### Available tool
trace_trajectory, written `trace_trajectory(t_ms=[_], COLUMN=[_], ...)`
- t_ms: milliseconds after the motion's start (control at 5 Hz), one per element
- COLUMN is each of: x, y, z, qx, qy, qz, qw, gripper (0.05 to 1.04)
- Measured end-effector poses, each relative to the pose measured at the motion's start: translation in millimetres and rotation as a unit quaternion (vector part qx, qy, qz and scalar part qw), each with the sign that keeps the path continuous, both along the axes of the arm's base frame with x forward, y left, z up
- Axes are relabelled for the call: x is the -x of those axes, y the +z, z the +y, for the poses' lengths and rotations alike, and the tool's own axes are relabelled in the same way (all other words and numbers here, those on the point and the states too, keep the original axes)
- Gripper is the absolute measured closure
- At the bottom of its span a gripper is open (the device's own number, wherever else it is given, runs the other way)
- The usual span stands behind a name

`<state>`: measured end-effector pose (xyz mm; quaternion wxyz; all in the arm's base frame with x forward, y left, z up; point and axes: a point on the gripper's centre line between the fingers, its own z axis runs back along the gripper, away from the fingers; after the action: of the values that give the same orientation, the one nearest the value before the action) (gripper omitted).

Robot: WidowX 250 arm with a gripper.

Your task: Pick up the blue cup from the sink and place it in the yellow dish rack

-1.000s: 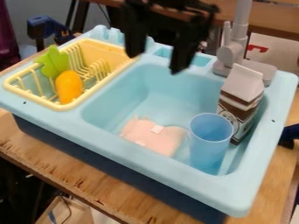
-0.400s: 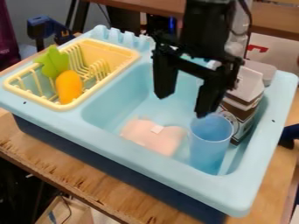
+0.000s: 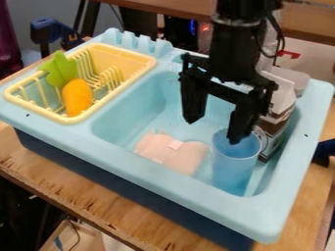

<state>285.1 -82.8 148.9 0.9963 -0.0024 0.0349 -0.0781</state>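
Black claw (image 3: 216,130), fingers apart, has descended, one fingertip overlapping the mouth of the blue cup (image 3: 234,169) standing within the sink (image 3: 177,187); a rim grasp appears likely.

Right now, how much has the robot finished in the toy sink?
Looks done: the orange toy carrot with green leaves is in the yellow plastic rack. In hand: nothing; the open black gripper is by the clear blue cup. Maybe left: that cup, the boxy brown carton and the pink toy, all in the blue sink.
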Motion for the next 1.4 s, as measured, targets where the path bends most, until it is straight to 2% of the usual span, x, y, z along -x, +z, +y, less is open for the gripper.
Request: trace_trajectory(t_ms=[200, 400, 600, 800, 1000, 1200, 1400], x=[-5, -6, -6, -5, -5, 3, 9], y=[-9.3, -12.5, -28.3, -29.6, -28.9, -16.6, 28.3], z=[-4, -4, -2, 0, 7, 12, 16], qx=[0.016, 0.016, 0.004, -0.002, 0.005, 0.031, 0.043], qy=[0.01, 0.012, 0.001, -0.004, 0.002, -0.004, -0.032], qz=[-0.019, -0.018, 0.004, 0.01, 0.018, 0.033, 0.017], qw=[0.9996, 0.9996, 1.0, 0.9999, 0.9998, 0.999, 0.9984], gripper=[0.079, 0.133, 0.416, 0.711, 0.919, 0.988, 0.99])
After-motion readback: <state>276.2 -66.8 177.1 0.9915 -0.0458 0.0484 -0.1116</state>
